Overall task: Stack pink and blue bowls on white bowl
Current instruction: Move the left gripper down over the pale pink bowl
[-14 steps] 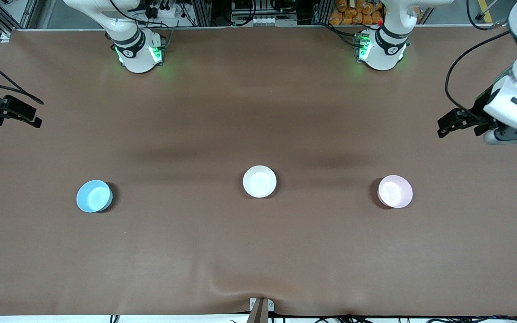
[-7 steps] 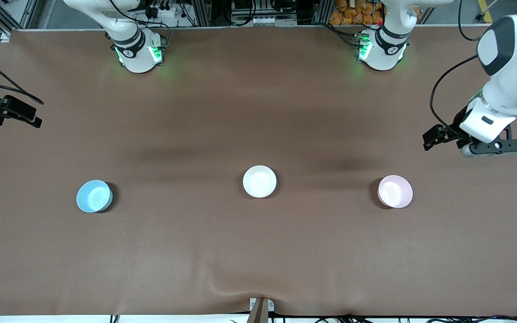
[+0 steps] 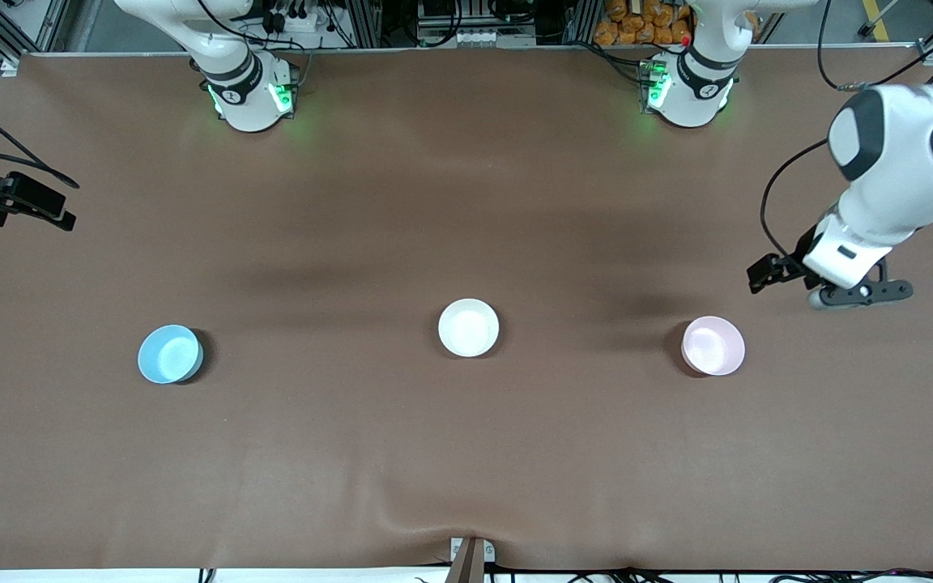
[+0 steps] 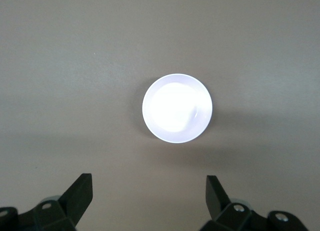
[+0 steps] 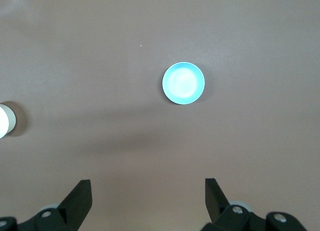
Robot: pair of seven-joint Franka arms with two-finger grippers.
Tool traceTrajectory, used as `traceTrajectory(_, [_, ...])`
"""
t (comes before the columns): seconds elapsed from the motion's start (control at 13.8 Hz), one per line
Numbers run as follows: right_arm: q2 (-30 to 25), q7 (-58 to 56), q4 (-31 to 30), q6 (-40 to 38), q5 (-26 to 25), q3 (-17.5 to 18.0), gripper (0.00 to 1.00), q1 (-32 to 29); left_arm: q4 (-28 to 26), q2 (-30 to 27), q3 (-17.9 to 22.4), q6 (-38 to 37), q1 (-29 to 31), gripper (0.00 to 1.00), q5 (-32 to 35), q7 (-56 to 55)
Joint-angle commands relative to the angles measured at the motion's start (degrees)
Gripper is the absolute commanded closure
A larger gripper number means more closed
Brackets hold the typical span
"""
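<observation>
Three small round bowls sit upright, mouths up, in a loose row across the brown counter (image 3: 466, 453); being round, none has a long axis or a facing side. The white bowl (image 3: 468, 327) is in the middle of the row. The blue bowl (image 3: 169, 354) stands well apart from it toward the right arm's end, and the pink bowl (image 3: 713, 346) well apart toward the left arm's end; both lie slightly nearer the front camera than the white one. All three look smooth, glossy, plain and alike in size, and each is empty inside. The left gripper (image 3: 766, 273) hangs in the air over bare counter near the pink bowl, toward the left arm's end of the counter, its fingers spread wide and holding nothing. In the left wrist view the pink bowl (image 4: 177, 108) is washed out by glare to near white, so its colour is hard to read there, and only the tips of the fingers (image 4: 80, 193) show at the frame's edge. The right gripper (image 3: 21, 202) waits over the right arm's end of the counter, partly cut off by the front view's edge, jaws wide and empty. Its wrist view shows the blue bowl (image 5: 183, 83) whole, and the white bowl (image 5: 6, 120) cut by the frame edge.
</observation>
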Motion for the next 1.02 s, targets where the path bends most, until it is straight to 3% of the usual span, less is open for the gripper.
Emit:
traceTrajectory(0.0, [-0.24,0.29,0.07,-0.23,0.66,0.15,0.00,-0.23,-0.11,3.96,-0.57,4.61,1.11,0.00,-0.25,1.51])
traceTrajectory(0.58, [-0.33,0.29,0.07,-0.32,0.66,0.15,0.00,-0.23,0.42,13.99,-0.57,13.93,3.66,0.11,-0.16,2.92])
traceTrajectory(0.95, [-0.33,0.29,0.07,-0.23,0.66,0.15,0.00,-0.23,0.33,17.60,-0.57,18.24,3.84,0.29,-0.16,3.01])
